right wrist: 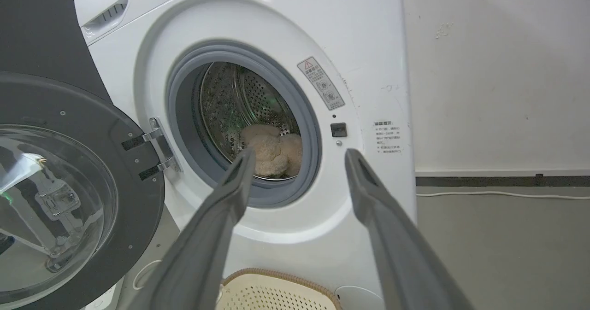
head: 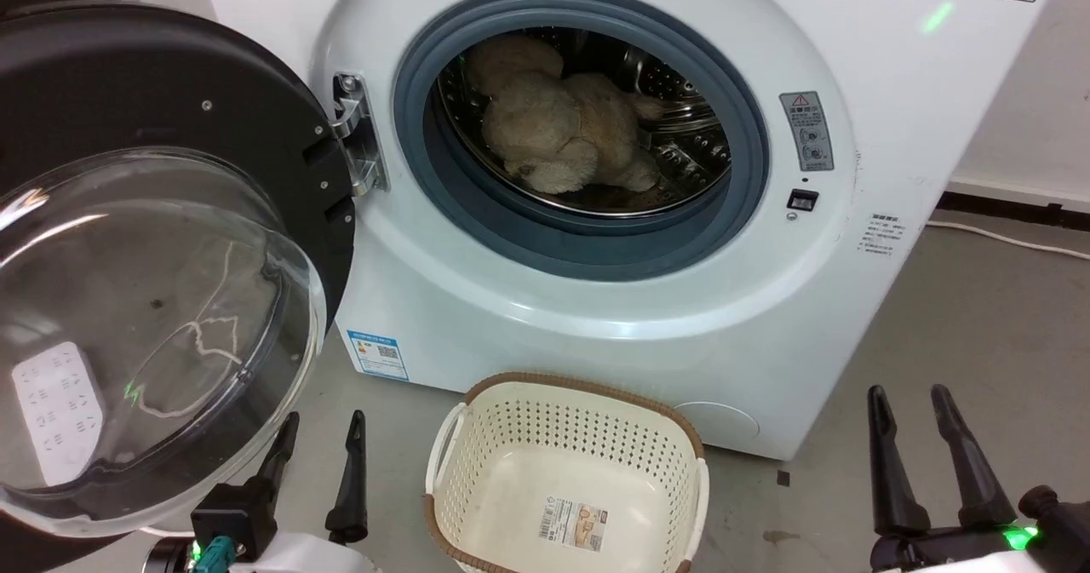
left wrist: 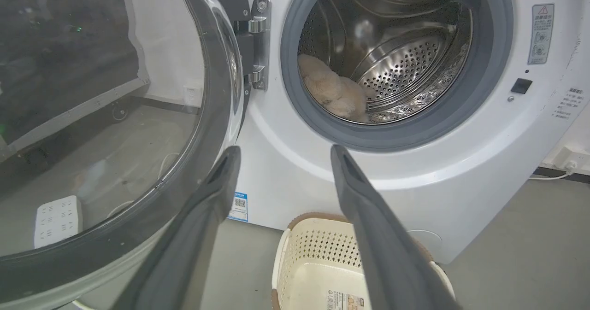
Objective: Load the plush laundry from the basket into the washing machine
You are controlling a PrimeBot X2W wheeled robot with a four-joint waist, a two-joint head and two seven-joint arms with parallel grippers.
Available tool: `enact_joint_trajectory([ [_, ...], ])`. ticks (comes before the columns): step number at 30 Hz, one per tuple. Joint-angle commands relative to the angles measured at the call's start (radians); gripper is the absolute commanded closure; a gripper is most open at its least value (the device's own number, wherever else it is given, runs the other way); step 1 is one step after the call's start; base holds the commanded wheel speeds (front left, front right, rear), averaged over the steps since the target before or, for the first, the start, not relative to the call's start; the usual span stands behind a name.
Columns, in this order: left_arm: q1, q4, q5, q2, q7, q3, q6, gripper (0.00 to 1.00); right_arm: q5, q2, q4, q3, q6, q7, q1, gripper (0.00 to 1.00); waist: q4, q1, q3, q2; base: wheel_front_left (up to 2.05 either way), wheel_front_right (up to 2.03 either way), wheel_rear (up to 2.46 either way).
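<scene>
The plush [head: 562,134] lies inside the drum [head: 681,105], slumped low and to the left on the steel wall. It sits well behind the gasket [head: 588,249], and nothing of it hangs over the lip. Judged from that, the loading looks done, and shutting the door may be all that is left.

At far left the door [head: 153,300] stands swung wide on its hinge [head: 358,134], its clear dome facing the robot. Open that far, it leaves the washer [head: 596,326] mouth free for an arm to pass. Through the door a white power strip [head: 55,411] shows on the floor [head: 979,326]. Just below the door's lower edge the left gripper [head: 325,416] points up, fully open with nothing in it. It is near the door's rim, which would suit a push to close it, though that is only my guess. In the left wrist view one side of it crosses that rim, and I cannot tell whether they touch.

In the middle, the basket [head: 579,383] stands on the floor just in front of the washer, below the opening, probably set there so the lift is short. It holds nothing but the sticker [head: 573,525] on its bottom.

At lower right the right gripper [head: 907,392] is likewise parted and holds nothing, well apart from the basket and the washer. Beyond it a white cable [head: 1005,241] runs along the floor by the wall.
</scene>
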Motion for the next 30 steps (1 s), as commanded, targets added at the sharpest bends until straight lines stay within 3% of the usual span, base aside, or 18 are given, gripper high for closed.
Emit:
enact_joint_trajectory([
  [1,0.012,0.005,0.009,-0.008,-0.005,0.008,-0.008,0.00,-0.007,0.000,0.001,0.004,0.001,-0.004,0.017,0.00,0.001,-0.0001,-0.001,0.0000,0.00,0.00,0.00],
  [5,0.012,0.008,0.019,-0.021,-0.005,0.028,-0.023,0.00,-0.012,0.000,0.004,0.009,0.001,-0.004,0.023,0.00,0.005,-0.0001,-0.003,0.0000,0.00,0.00,0.00],
  [6,0.002,0.006,0.012,-0.021,0.001,0.025,-0.020,1.00,-0.006,0.000,0.004,0.009,0.000,0.000,0.009,1.00,0.005,-0.0001,-0.003,0.0000,0.00,0.00,0.00],
  [30,0.003,-0.028,0.044,-0.030,0.043,0.030,-0.011,1.00,-0.054,0.000,0.016,0.009,0.000,0.042,-0.012,1.00,-0.023,-0.0001,-0.002,0.0000,0.00,0.00,0.00],
])
